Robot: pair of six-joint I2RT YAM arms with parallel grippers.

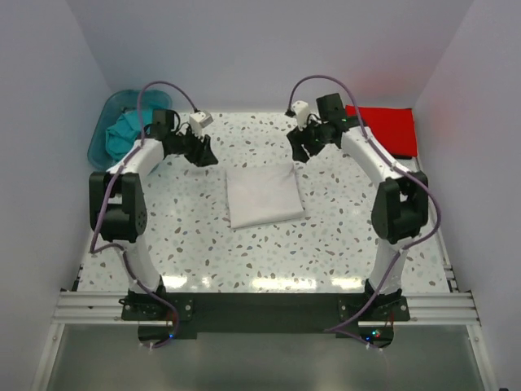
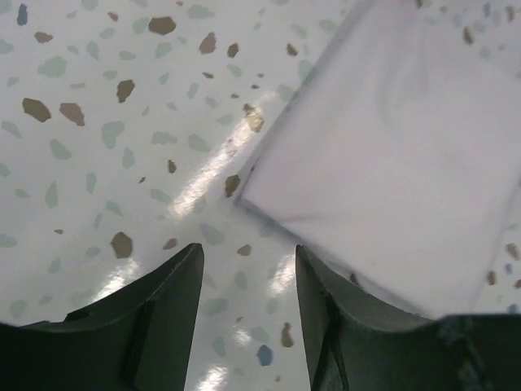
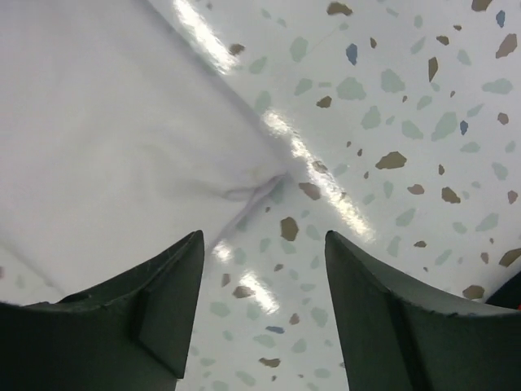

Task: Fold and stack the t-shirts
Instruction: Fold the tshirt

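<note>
White t-shirt [image 1: 262, 198], folded to a squarish pad, lies between the two claws and just base-side of them, one far corner beside the left claw [image 1: 202, 153], the other beside the right claw [image 1: 304, 148], both claws spread wide and empty, neither nearer.

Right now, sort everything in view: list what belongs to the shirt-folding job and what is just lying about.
Job: white t-shirt, folded, mid-table; red t-shirt, far right corner; teal t-shirt, bunched in the plastic tub; left gripper and right gripper, both open, holding nothing.
Lying about: plastic tub, far left corner; speckled table.
</note>
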